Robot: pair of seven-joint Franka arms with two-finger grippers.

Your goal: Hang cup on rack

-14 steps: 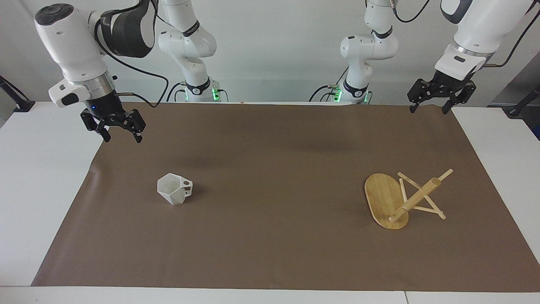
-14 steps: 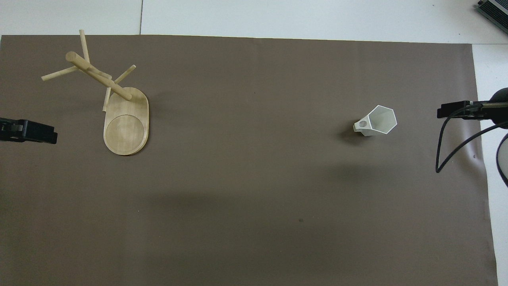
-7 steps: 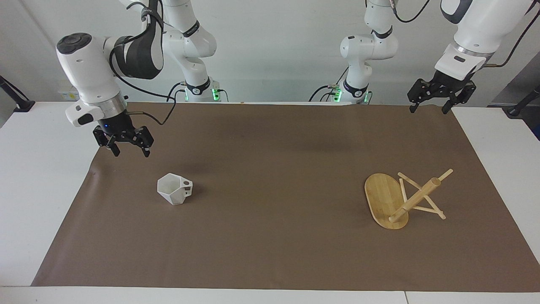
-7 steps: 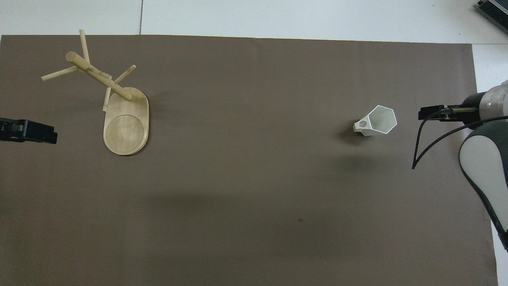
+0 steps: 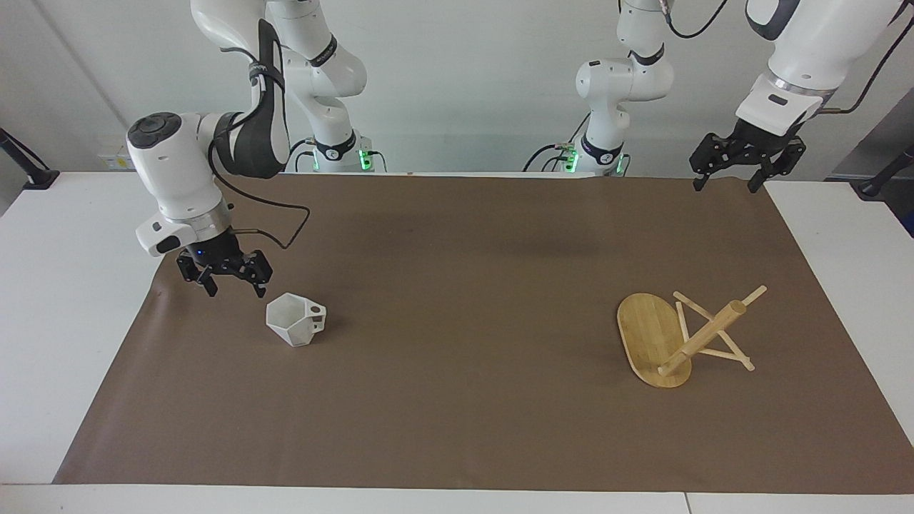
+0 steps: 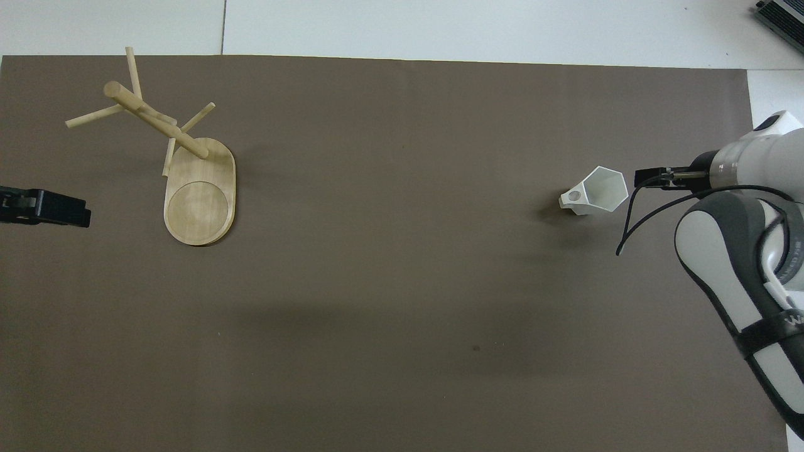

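We note a white counter [image 5: 64, 300] covered by a brown mat [image 5: 457, 285]. On the mat, a white cup [image 5: 294, 320] rests at the facing view's centre left; a bamboo rack [image 5: 678, 337] stands upright at centre right, base flat on the mat, pegs in the air.

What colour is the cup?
White, plain; the cup shows best in the facing view.

The cup [image 5: 295, 320] stands on the brown mat [image 5: 457, 300], toward the right arm's end of the table. Well apart from the cup, toward the left arm's end, stands the rack [image 5: 678, 334] (its post upright). The right gripper [image 5: 227, 277] hangs just beside the cup, not touching it. The left gripper [image 5: 739, 170] waits well apart from the cup, high over the rack's end of the mat.
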